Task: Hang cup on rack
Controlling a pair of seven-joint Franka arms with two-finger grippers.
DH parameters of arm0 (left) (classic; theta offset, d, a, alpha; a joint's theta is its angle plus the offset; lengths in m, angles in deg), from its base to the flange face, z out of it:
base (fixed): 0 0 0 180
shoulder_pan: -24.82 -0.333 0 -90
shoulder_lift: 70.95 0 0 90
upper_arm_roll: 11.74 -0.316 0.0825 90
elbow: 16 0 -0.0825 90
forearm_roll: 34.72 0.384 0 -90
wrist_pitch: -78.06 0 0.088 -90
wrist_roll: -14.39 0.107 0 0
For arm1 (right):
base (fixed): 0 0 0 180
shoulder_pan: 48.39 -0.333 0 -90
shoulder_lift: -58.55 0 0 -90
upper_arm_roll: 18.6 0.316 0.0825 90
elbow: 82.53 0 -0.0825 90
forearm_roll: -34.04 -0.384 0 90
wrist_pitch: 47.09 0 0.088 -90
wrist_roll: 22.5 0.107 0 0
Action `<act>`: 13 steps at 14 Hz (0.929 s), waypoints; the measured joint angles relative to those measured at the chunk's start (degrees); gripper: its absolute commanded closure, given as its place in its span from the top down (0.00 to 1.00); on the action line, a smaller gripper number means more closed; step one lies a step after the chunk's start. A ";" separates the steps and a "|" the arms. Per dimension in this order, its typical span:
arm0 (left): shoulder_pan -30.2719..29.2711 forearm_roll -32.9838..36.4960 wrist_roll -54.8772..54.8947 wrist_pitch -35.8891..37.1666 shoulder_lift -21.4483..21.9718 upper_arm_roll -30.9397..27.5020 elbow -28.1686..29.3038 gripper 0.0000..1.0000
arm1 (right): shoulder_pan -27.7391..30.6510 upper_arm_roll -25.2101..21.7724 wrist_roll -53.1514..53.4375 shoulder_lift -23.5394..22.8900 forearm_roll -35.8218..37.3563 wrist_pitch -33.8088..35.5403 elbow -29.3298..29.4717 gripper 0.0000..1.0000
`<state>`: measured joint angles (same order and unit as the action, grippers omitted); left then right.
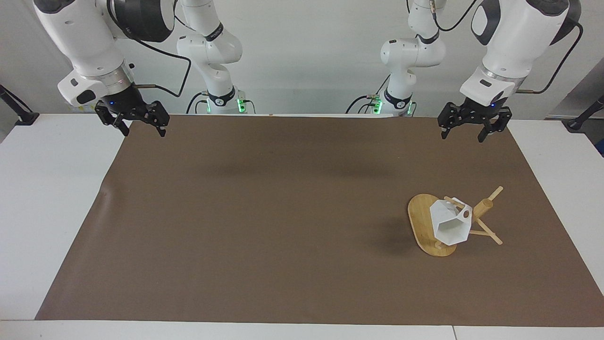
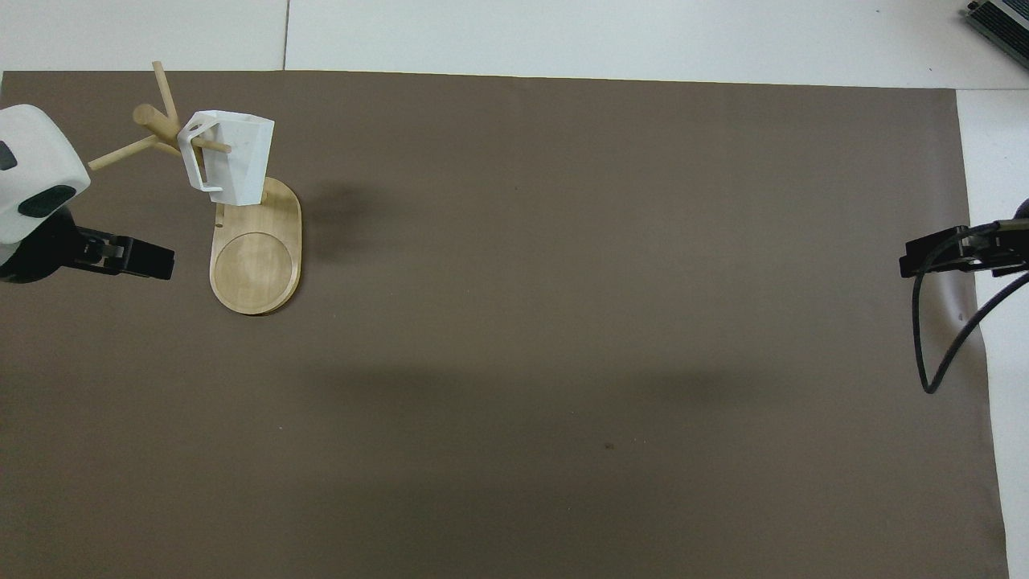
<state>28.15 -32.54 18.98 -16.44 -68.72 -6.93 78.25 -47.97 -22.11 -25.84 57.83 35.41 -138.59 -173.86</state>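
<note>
The white faceted cup (image 1: 450, 224) hangs by its handle on a peg of the bamboo rack (image 1: 483, 207), over the rack's oval base (image 1: 420, 222). The rack stands on the brown mat toward the left arm's end of the table. In the overhead view the cup (image 2: 233, 157) hangs beside the post (image 2: 149, 117), above the base (image 2: 257, 257). My left gripper (image 1: 473, 132) is open and empty, raised over the mat's edge, well apart from the cup; it also shows in the overhead view (image 2: 161, 261). My right gripper (image 1: 132, 125) waits open and empty over the mat's corner at its own end (image 2: 912, 257).
A brown mat (image 1: 283, 212) covers most of the white table (image 1: 47, 198). A black cable (image 2: 936, 346) loops down from the right arm. Nothing else lies on the mat.
</note>
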 measured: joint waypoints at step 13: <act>-0.08 -1.71 -1.39 -0.58 -2.31 -0.37 -3.51 1.00 | 0.02 -0.03 0.00 0.00 0.00 -2.56 -0.14 1.00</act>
<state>28.07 -34.25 17.59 -17.01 -71.03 -7.30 74.74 -47.94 -22.14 -25.84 57.83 35.41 -141.16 -174.00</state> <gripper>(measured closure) 0.000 0.000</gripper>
